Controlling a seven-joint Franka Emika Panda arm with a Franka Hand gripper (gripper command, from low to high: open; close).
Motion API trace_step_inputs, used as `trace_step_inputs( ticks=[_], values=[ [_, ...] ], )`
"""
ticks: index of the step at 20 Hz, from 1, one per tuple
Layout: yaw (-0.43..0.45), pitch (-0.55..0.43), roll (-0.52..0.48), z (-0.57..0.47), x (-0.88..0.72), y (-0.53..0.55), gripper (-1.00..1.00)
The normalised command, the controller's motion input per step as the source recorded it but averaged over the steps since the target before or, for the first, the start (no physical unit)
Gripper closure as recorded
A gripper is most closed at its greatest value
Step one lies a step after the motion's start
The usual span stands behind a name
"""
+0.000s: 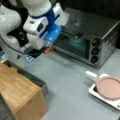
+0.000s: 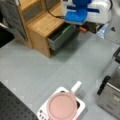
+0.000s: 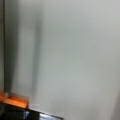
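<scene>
The big grey desk (image 1: 67,82) carries everything. On it sits a silver oven (image 1: 87,37) at a front view's top right, and a wooden cabinet (image 1: 21,96) at the bottom left with an open drawer (image 2: 61,36) that has green and yellow bits inside. A white scale (image 2: 62,106) with a pink plate (image 2: 62,107) on top sits well apart from the arm. The white and blue robot arm (image 1: 37,22) hangs between the oven and the drawer. Its gripper (image 1: 48,48) is just in front of the oven door, well up from the desk, with an orange tip (image 3: 15,100) showing in the wrist view. I cannot tell if the jaws are spread or pressed together, and nothing shows between them. The drawer is the nearest thing, just beside and below the jaws. I think a good move here is slow and straight, staying off the oven door.
</scene>
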Motion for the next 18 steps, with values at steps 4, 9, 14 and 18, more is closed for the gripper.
trace_step_inputs(
  ticks=[4,9,14,18],
  values=[
    [0.023,-0.010,0.266,0.01,-0.16,0.11,-1.00],
    [0.040,-0.032,0.255,-0.06,-0.27,0.25,-1.00],
    [0.044,-0.094,0.165,-0.14,-0.39,0.36,-1.00],
    [0.011,-0.150,0.098,-0.14,-0.45,0.40,-1.00]
  ],
)
